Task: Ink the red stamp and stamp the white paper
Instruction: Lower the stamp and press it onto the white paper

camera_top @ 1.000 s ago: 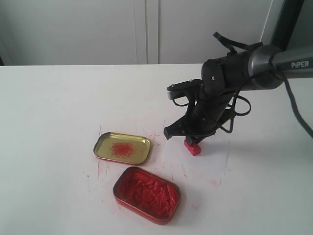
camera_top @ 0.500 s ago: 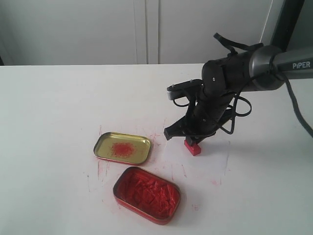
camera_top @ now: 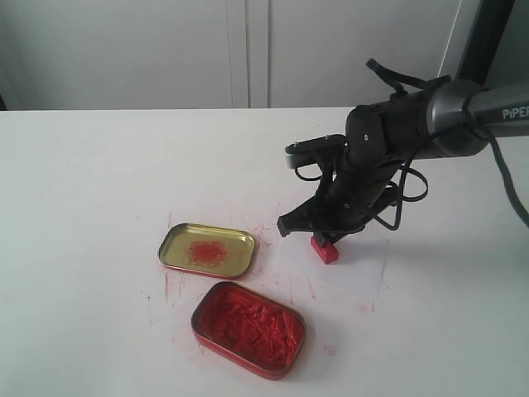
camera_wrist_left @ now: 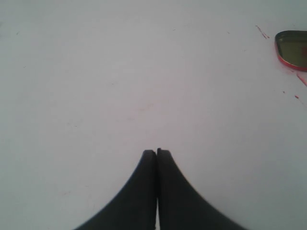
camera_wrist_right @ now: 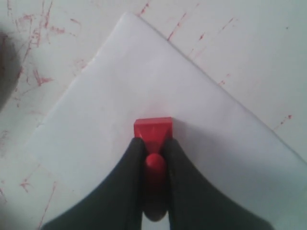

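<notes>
red stamp (camera_wrist_right: 152,127) standing base-down on white paper (camera_wrist_right: 144,76), right gripper (camera_wrist_right: 154,143) clamped around its knob, left gripper (camera_wrist_left: 157,153) pressed together

A shallow gold-lined tin (camera_top: 207,250) lies on the white counter (camera_top: 83,207), a red patch at its middle; just beside it, nearer the camera, sits an oblong tin (camera_top: 249,328) full of red ink; red scratches (camera_wrist_right: 42,78) smear the counter around both; pale panels (camera_top: 165,50) stand behind.

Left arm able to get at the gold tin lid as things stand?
Likely yes: the gold tin lid lies uncovered, only bare table between it and the shut left hand; the right hand is busy at the red stamp.
</notes>
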Controlling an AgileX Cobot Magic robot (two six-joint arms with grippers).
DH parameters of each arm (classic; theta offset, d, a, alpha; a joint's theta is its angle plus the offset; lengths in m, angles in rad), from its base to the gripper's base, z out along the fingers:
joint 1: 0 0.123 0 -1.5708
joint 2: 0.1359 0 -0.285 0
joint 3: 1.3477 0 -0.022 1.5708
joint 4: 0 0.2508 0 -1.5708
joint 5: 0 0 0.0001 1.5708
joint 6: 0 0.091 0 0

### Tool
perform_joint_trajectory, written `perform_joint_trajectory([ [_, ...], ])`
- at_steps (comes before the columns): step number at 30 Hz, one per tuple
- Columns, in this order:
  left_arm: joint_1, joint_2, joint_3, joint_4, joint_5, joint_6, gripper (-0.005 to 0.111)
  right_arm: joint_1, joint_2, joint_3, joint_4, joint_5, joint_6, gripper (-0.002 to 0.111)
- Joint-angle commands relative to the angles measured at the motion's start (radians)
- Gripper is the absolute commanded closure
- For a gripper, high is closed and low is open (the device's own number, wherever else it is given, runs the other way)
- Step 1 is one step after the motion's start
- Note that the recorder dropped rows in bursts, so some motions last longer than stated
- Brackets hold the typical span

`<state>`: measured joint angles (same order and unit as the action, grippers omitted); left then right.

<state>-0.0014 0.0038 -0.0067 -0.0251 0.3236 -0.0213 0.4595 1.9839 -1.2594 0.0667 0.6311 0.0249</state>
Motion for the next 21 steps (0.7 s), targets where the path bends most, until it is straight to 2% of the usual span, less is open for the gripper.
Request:
perform_joint_trajectory([
  [1, 0.001, -0.004, 0.007, 0.001, 0.009, -0.001, 0.107, -0.002, -0.018, 0.017, 0.026, 0.025, -0.004, 0.108],
  [14, 0.001, -0.004, 0.007, 0.001, 0.009, -0.001, 0.107, -0.043, -0.061, 0.017, 0.050, 0.019, -0.011, 0.108],
  [21, 0.001, -0.004, 0.007, 0.001, 0.009, -0.001, 0.107, -0.090, -0.066, 0.017, 0.210, 0.018, -0.127, 0.108],
])
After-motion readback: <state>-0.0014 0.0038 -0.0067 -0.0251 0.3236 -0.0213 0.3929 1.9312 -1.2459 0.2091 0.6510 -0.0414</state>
